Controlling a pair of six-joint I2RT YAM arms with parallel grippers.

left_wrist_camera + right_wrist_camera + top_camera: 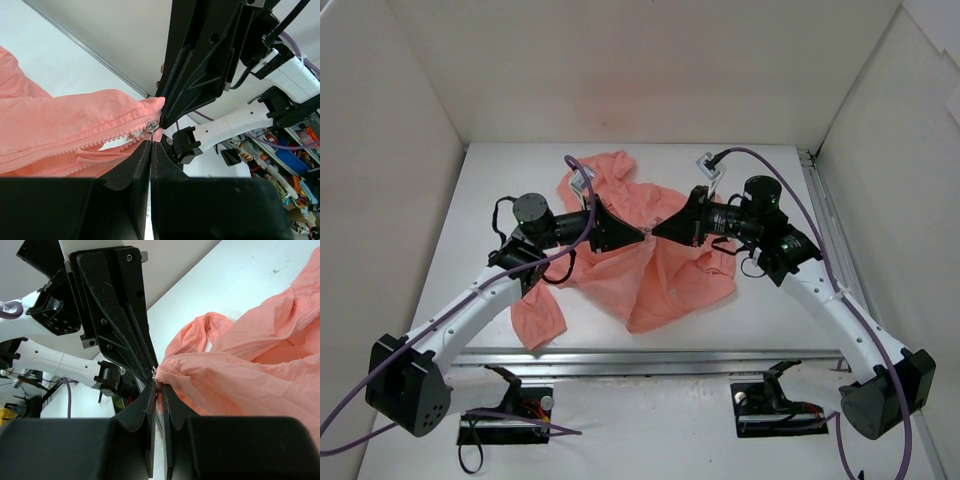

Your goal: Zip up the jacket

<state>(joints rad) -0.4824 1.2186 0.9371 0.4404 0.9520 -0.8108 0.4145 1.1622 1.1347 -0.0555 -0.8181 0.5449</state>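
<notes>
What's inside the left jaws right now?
Left gripper: jaws shut right under the jacket's metal zipper slider; whether they pinch its pull tab is hidden between them.

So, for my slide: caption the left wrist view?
Left gripper and right gripper pinch the jacket at its zip slider, teeth parted.

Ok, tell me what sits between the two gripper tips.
Only the zip end of the jacket: the left gripper and right gripper meet nearly tip to tip at the zip slider. Clearest in the left wrist view.
</notes>
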